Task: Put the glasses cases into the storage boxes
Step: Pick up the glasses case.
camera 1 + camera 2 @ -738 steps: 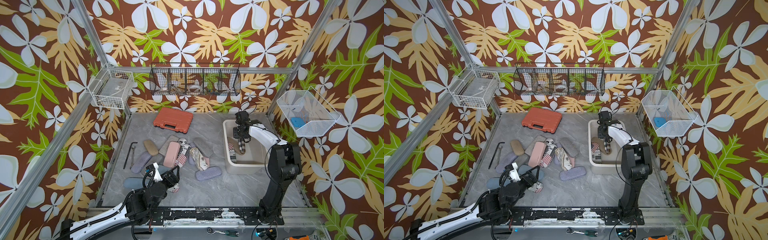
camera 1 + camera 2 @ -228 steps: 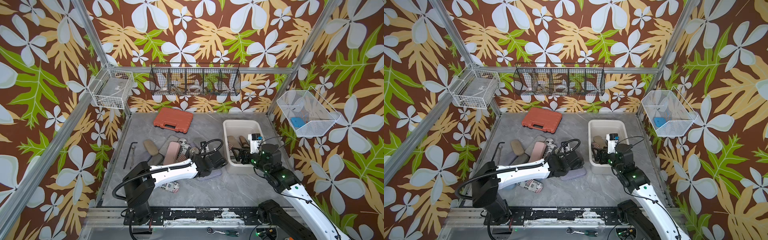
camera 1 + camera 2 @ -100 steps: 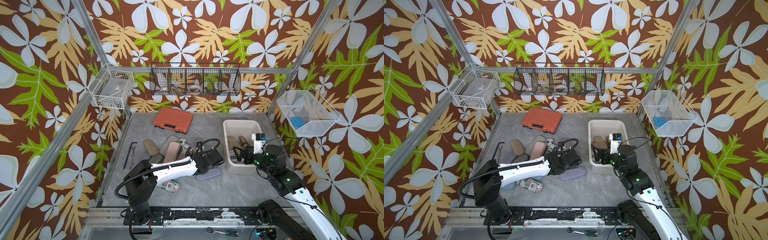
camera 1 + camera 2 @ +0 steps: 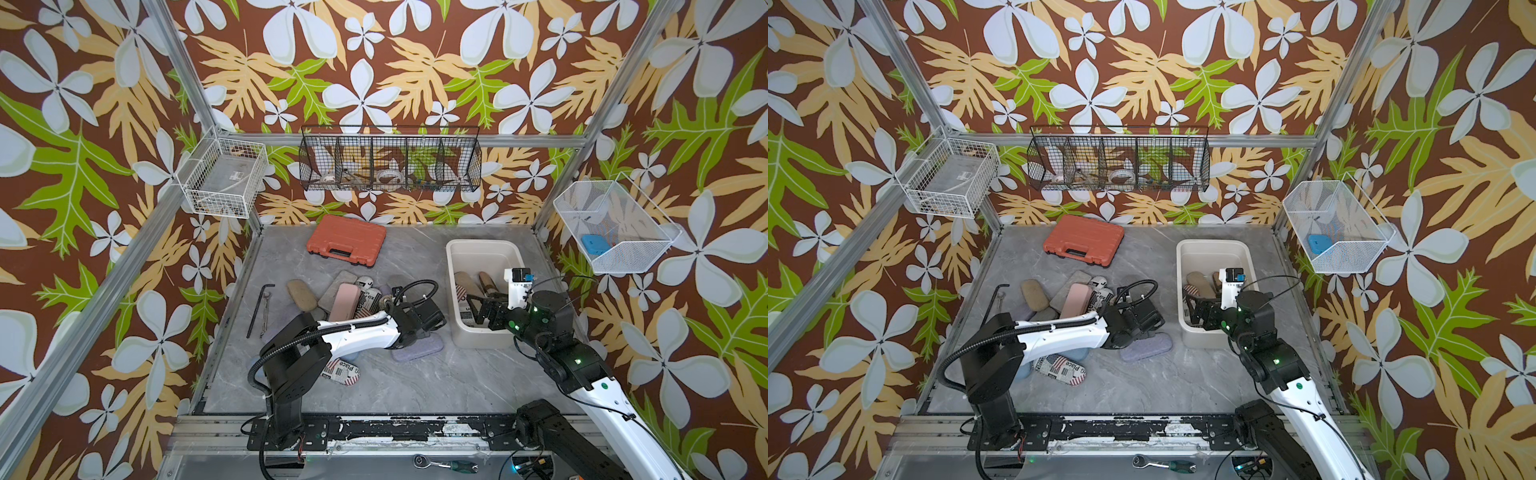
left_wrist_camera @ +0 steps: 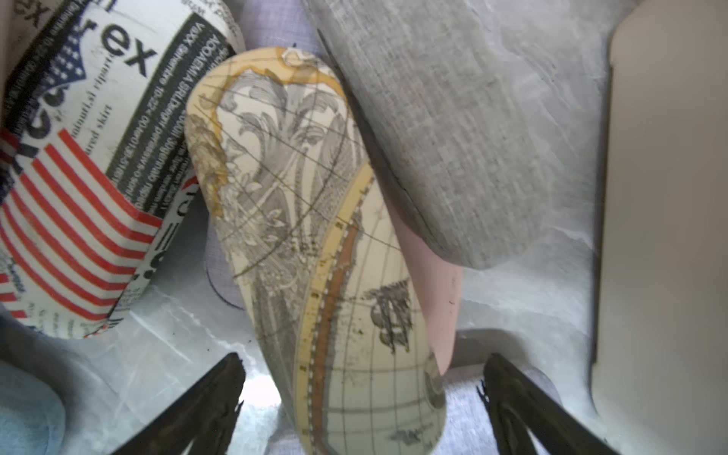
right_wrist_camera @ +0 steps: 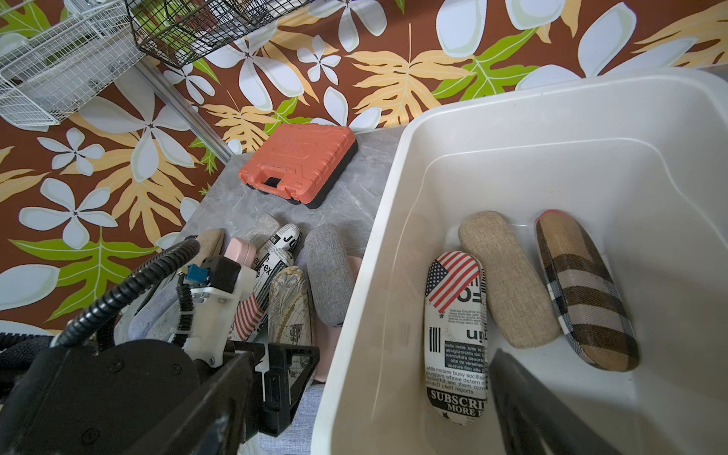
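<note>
I see bright, even light in both top views, only soft shadows on the table (image 4: 415, 374). Left wrist view is soft close-up (storage box (image 5: 669, 236) wall fully blurred), with table glare. Right wrist edges bow.

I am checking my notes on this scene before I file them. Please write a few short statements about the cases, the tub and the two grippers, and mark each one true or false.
1. The cream tub holds three glasses cases: a flag-print case, a tan woven case and a plaid case. True.
2. The left gripper is shut on the map-print case. False: its jaws stand open, one on each side of that case, with gaps.
3. The orange toolcase lies inside the tub. False: it lies on the table, at the back.
4. The right gripper is open and holds nothing. True.
5. A lavender case lies on the table, outside the tub. True.
</note>
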`<action>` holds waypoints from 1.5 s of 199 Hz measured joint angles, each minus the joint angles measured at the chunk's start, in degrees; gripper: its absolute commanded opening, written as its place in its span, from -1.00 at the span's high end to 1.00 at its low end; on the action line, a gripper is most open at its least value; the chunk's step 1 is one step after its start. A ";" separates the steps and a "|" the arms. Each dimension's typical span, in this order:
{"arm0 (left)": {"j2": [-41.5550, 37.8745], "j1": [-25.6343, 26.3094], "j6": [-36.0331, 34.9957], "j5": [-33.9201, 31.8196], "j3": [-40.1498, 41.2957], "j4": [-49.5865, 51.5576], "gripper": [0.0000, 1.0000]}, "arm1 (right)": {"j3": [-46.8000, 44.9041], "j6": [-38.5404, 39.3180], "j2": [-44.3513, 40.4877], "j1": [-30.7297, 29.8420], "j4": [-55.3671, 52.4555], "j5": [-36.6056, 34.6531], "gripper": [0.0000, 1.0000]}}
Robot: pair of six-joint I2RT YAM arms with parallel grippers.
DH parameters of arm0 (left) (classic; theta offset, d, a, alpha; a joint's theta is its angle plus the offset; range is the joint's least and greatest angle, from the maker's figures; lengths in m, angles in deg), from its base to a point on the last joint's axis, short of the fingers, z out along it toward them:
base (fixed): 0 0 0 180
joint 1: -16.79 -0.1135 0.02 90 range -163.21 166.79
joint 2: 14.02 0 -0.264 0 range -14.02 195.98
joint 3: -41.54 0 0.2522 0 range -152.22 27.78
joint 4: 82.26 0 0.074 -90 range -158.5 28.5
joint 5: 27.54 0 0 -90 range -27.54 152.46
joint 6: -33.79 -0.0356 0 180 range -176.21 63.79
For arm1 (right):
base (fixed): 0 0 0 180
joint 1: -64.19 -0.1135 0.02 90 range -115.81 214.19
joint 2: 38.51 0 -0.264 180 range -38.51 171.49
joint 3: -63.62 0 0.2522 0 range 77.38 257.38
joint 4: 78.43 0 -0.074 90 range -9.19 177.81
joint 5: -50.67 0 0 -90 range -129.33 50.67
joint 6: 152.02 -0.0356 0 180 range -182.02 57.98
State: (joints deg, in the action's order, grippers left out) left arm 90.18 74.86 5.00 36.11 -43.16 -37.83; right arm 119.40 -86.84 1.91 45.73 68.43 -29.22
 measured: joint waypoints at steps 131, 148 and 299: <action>-0.59 -0.92 -1.38 -2.25 2.82 -2.10 -0.63 | -0.33 -0.46 0.81 0.00 0.11 1.70 -0.81; -0.66 -1.05 -1.53 -2.32 3.76 -2.45 -0.67 | -0.33 -0.48 1.01 0.00 0.13 1.73 -0.80; -8.02 -1.22 -3.23 -1.27 9.81 -4.90 -0.10 | 0.76 -2.12 1.22 0.02 0.52 2.38 -0.71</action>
State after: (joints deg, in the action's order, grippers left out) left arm 82.16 73.63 1.77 34.84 -33.35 -42.72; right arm 120.17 -88.96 3.14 45.75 68.95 -26.84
